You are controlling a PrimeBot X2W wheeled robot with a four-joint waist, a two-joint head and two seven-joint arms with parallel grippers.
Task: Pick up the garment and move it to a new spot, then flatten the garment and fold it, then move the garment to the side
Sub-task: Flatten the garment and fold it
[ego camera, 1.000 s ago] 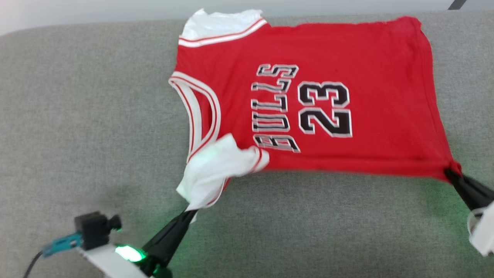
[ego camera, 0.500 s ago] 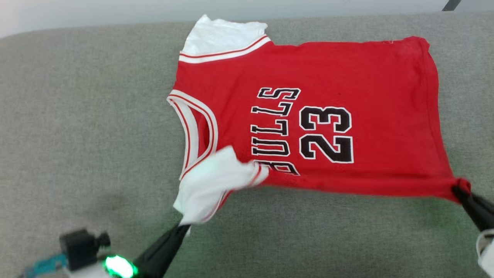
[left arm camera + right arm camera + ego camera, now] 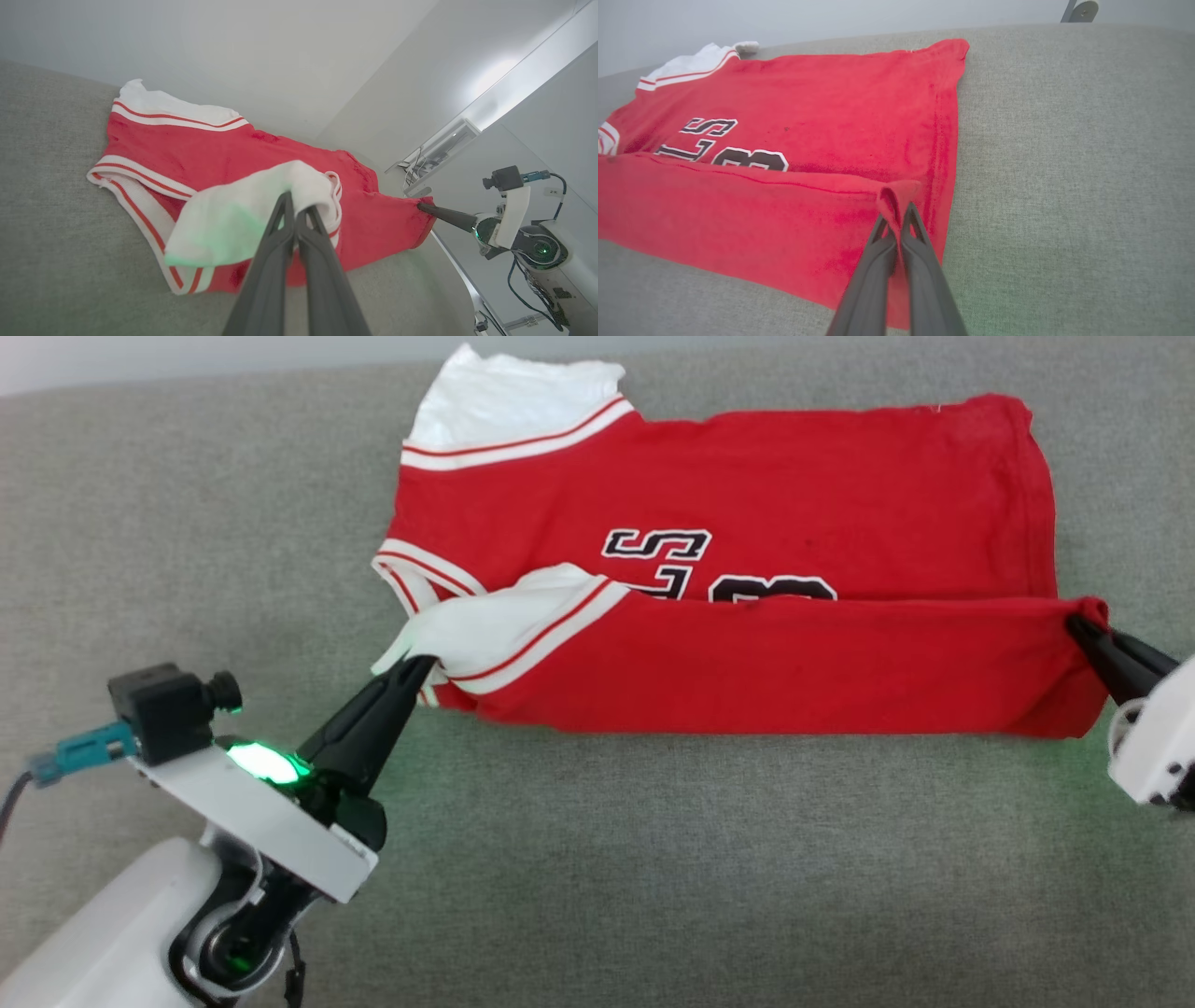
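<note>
Garment [image 3: 747, 476] lies on the grey surface [image 3: 653, 859], far-centre in the head view, with the neck end to the robot's left and the hem to its right. The near long edge is lifted and turned over toward the far edge, covering the lower half of the lettering [image 3: 653, 543].

Left gripper [image 3: 417, 665]: fingers pressed together, pinching the bunched white lining [image 3: 485, 625] at the near shoulder. Right gripper [image 3: 1078, 623]: clamped on the near hem corner, red cloth wrapped over the tips. The fold edge runs fairly taut between the two.

Handling, as a judgement:
- Light, limp, no stiffness. It probably sags wherever unsupported and holds a line only under tension from both ends.
- Not fragile.
- The knit looks grippy against the weave below, so dragging would likely rumple the bottom layer. Lift, don't slide.
- Thin fingers take little cloth, so a shallow pinch could slip.
- Best holds are the ones in use: hem corner and shoulder. Cannot tell whether both layers are caught.
- The left hold is messier: the lining is wadded, so that end may land crooked.

Surface: grey woven upholstery, flat and soft-looking, with bare weave on the near side and both sides of the cloth.

Room: plain pale wall [image 3: 280, 56] behind. The left wrist view shows a white ledge [image 3: 448, 140] with cables past the far corner.
</note>
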